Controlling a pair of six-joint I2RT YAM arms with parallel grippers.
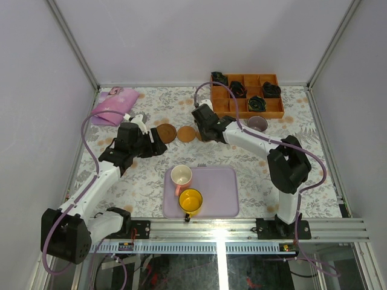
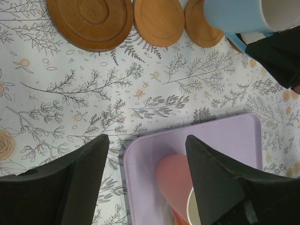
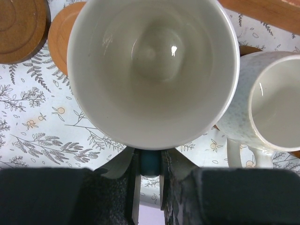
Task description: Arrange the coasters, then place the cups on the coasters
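Two cups [image 1: 181, 176] [image 1: 190, 200] sit on the lavender tray [image 1: 221, 193].

Two white-and-black robot arms
Left arm [image 1: 97, 184] and right arm [image 1: 249, 139]: white links, black joints, looping lilac cables [image 1: 83, 133].

I see three brown coasters in a row on the surface [image 2: 140, 93], edges nearly touching: a darker ringed coaster [image 2: 90, 18], a plain middle coaster [image 2: 158, 21], and a third coaster [image 2: 199, 28] partly hidden behind the light blue cup [image 3: 152, 70]. That cup is mouth-up, its handle pinched in the jaws of the right gripper [image 3: 150, 171]. A pale speckled cup [image 3: 267, 108] stands just beside it. The cream cup with a pink handle [image 1: 181, 176] and the yellow cup [image 1: 190, 201] sit upright toward the near edge, almost touching. A pale purple cup [image 1: 257, 124] stands well apart, farther right.
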